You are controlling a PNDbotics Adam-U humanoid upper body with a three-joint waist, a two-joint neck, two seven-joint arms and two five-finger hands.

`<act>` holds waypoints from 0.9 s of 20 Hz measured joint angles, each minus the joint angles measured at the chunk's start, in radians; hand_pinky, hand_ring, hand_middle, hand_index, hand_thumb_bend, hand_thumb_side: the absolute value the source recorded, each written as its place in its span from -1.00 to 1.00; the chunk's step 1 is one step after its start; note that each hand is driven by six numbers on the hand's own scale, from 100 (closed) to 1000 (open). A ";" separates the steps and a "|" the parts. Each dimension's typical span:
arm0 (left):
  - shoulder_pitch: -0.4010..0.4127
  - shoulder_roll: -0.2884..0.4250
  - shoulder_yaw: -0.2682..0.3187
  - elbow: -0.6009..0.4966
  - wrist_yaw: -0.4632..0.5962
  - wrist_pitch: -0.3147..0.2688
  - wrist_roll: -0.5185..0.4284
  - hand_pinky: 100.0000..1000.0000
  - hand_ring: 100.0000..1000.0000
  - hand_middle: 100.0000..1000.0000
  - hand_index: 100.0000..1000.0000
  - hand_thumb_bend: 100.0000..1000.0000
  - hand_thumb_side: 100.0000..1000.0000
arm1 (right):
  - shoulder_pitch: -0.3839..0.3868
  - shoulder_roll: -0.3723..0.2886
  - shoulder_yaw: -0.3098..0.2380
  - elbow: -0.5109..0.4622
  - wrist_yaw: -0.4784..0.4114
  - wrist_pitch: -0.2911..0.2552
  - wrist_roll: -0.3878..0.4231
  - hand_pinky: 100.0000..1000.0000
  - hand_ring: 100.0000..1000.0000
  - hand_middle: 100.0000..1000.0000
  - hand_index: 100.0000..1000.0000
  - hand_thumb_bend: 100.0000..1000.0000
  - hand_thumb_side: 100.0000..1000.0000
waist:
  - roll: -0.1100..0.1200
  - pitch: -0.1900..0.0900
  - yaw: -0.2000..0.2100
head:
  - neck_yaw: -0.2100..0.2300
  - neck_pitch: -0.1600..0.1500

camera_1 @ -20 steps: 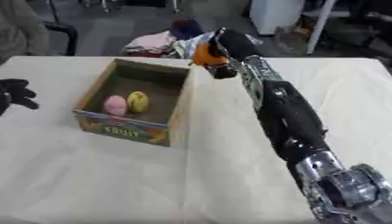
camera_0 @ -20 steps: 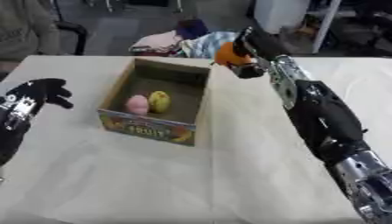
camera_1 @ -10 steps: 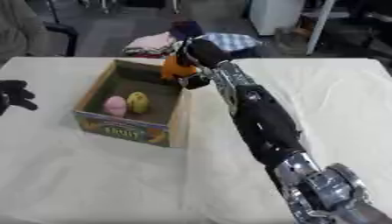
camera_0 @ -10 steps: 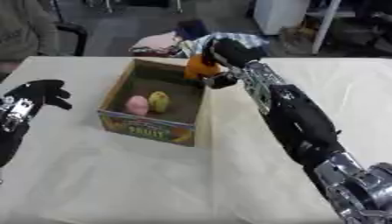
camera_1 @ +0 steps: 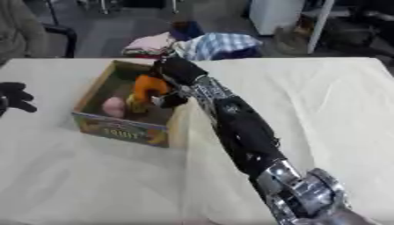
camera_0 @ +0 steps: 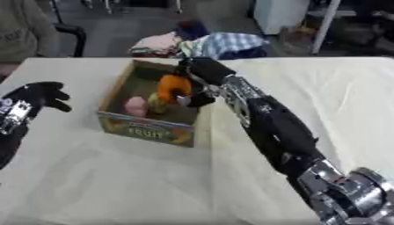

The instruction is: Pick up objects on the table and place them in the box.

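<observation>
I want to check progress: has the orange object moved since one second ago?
Yes. The orange object, held in the right hand, went from beyond the box's far right corner to over the box.

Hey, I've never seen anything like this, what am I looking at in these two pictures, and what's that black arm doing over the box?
Both pictures come from one stereo camera in a humanoid robot's head, looking down at a table covered in pale cloth. The long black and silver arm is the robot's right arm. Its right hand is over a cardboard fruit box, fingers curled round an orange object that it holds inside the box. A pink object and a yellow one already lie in the box. The left hand rests idle and open at the left edge.
</observation>
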 measured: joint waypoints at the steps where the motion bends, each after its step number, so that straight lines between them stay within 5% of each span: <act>1: 0.000 0.000 0.000 0.000 0.000 0.000 0.000 1.00 0.20 0.21 0.57 -0.81 0.69 | 0.000 0.001 0.008 -0.001 0.000 -0.021 0.019 0.47 0.63 0.71 0.87 -1.00 0.60 | 0.000 0.000 0.000 | 0.000 0.000; 5: 0.000 0.000 0.000 0.000 0.000 0.000 0.000 1.00 0.20 0.21 0.57 -0.81 0.69 | 0.010 -0.002 0.031 -0.038 -0.039 -0.092 0.102 0.50 0.68 0.82 0.93 -1.00 0.62 | 0.000 0.000 -0.002 | 0.001 0.000; 10: 0.005 0.000 0.004 0.000 -0.001 -0.003 0.004 1.00 0.20 0.21 0.57 -0.81 0.69 | 0.038 -0.051 0.040 -0.144 -0.180 -0.109 0.130 0.38 0.51 0.58 0.82 -1.00 0.12 | -0.001 -0.001 -0.009 | 0.007 0.000; 18: 0.031 0.006 0.029 0.005 -0.005 -0.014 0.034 1.00 0.20 0.21 0.57 -0.79 0.68 | 0.171 -0.240 0.038 -0.384 -0.677 0.003 0.105 0.30 0.43 0.48 0.75 -1.00 0.07 | -0.012 0.001 -0.018 | 0.027 0.000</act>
